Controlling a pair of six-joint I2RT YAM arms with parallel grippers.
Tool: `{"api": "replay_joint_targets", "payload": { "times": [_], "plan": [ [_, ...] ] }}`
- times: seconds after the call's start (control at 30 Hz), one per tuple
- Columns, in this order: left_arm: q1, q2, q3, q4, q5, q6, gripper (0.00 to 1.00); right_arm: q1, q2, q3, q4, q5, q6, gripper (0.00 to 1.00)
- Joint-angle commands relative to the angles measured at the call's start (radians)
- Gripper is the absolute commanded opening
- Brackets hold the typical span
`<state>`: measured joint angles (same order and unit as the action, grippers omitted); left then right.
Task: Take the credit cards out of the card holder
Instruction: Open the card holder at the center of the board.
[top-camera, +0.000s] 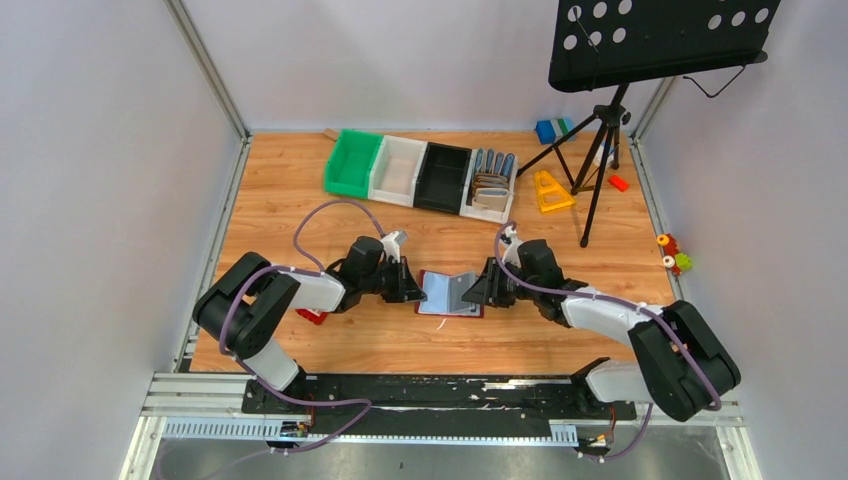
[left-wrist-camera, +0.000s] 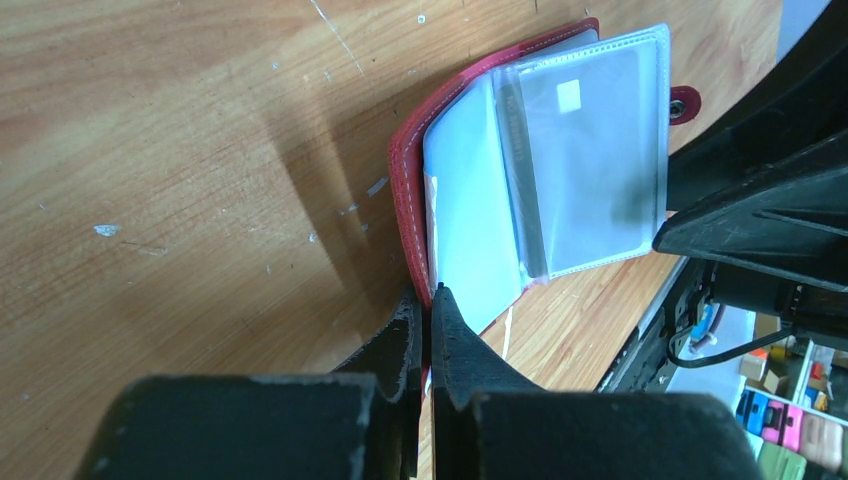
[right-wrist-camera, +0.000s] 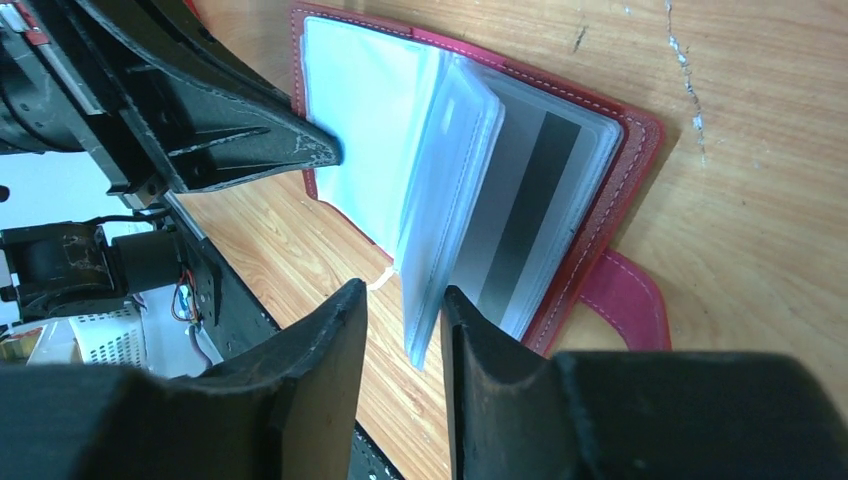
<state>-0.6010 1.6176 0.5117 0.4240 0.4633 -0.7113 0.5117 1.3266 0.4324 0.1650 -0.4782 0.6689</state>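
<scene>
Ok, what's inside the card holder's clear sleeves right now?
The card holder lies open. A raised sleeve holds a pale grey card; the flat sleeve beyond it shows a card's dark stripe. The white page hides whatever it holds.

Maroon card holder (top-camera: 447, 293), open, flat

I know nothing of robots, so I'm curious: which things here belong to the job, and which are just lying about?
Job: card holder; chip card; striped card.
Lying about: green bin; white bin; black bin; music stand; toys.
</scene>
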Motion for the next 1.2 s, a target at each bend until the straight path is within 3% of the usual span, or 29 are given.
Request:
{"api": "replay_joint_targets", "payload": {
  "times": [0.0, 0.27, 0.5, 0.8, 1.07, 1.17],
  "plan": [
    [-0.002, -0.002, 0.007, -0.098, -0.054, 0.036, 0.0, -0.003, -0.061, -0.012, 0.013, 0.019, -0.016, 0.31],
    [-0.003, 0.005, 0.014, -0.094, -0.045, 0.032, 0.0, -0.002, -0.076, -0.021, 0.059, -0.001, 0.0, 0.25],
    [-0.002, 0.001, 0.015, -0.093, -0.037, 0.03, 0.0, -0.001, -0.061, -0.017, 0.099, -0.037, 0.007, 0.1],
    [-0.003, -0.004, 0.012, -0.08, -0.022, 0.018, 0.0, 0.021, -0.019, 0.03, 0.135, -0.092, -0.006, 0.13],
    [-0.004, -0.027, 0.016, -0.094, -0.018, 0.017, 0.0, 0.042, 0.055, 0.115, -0.034, 0.009, -0.046, 0.13],
    [-0.005, -0.037, 0.016, -0.1, -0.016, 0.018, 0.0, 0.052, 0.067, 0.111, 0.001, -0.022, -0.042, 0.17]
  ]
}}
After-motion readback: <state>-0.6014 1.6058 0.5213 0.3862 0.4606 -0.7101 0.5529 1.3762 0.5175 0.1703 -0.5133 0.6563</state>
